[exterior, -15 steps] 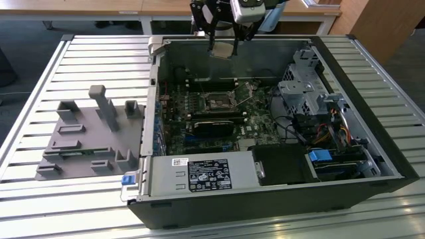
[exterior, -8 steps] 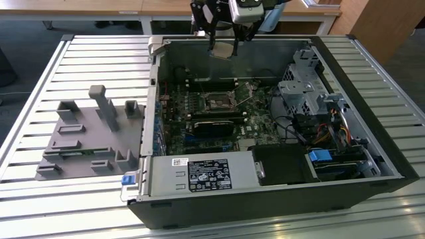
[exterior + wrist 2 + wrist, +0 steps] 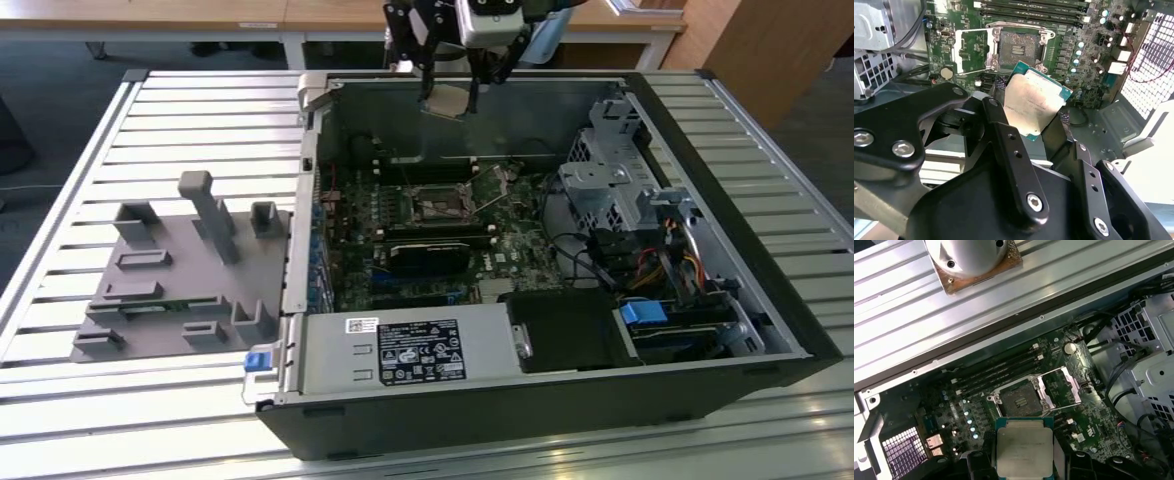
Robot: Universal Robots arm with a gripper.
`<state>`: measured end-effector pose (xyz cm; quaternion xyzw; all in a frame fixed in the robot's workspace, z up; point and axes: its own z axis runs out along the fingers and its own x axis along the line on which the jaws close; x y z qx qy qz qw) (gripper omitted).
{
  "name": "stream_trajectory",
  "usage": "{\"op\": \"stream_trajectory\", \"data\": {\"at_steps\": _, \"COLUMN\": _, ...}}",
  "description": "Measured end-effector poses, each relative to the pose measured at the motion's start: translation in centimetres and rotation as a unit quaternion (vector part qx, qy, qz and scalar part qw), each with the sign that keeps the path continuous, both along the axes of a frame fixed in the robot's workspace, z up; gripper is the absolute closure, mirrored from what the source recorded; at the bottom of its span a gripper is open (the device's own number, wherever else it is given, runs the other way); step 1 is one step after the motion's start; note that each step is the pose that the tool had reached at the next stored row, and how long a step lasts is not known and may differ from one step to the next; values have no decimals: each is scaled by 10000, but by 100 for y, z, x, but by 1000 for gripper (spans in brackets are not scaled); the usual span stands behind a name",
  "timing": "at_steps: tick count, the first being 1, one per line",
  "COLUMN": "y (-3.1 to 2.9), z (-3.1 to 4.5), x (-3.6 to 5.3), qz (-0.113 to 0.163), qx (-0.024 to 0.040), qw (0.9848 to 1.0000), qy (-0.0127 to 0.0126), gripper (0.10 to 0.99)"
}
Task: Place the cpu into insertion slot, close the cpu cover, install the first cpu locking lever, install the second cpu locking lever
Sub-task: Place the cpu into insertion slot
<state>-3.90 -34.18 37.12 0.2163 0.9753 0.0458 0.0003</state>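
Holding the cpu (image 3: 1035,105) in the gripper (image 3: 1029,120), jaws clamped on its two sides, hovering well clear of the empty insertion slot (image 3: 1018,50) and the flipped-open cpu cover (image 3: 970,50) beside it.

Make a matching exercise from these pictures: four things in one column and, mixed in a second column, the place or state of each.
Things
1. small square grey-bronze metal cpu
2. thin silvery metal cpu cover
3. square cpu insertion slot
4. grey plastic holder block

Place or state
a. empty and uncovered
b. on the slatted metal table
c. gripped by the black tool
d. swung open beside the slot

Pairs: 1-c, 2-d, 3-a, 4-b.
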Motion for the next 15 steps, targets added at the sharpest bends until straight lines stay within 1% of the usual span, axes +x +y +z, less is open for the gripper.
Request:
{"op": "stream_trajectory", "data": {"at_steps": 3, "y": 2, "z": -2, "x": 0, "qz": -109, "qx": -2, "qw": 9999, "qy": 0, "gripper": 545}}
{"op": "stream_trajectory", "data": {"at_steps": 5, "y": 2, "z": -4, "x": 0, "qz": -240, "qx": -3, "qw": 9997, "qy": 0, "gripper": 545}}
{"op": "stream_trajectory", "data": {"at_steps": 7, "y": 3, "z": -7, "x": 0, "qz": -406, "qx": -4, "qw": 9992, "qy": 0, "gripper": 545}}
{"op": "stream_trajectory", "data": {"at_steps": 11, "y": 3, "z": -13, "x": 0, "qz": -747, "qx": -4, "qw": 9972, "qy": 0, "gripper": 545}}
{"op": "stream_trajectory", "data": {"at_steps": 15, "y": 3, "z": -19, "x": 0, "qz": -997, "qx": -4, "qw": 9950, "qy": 1, "gripper": 545}}
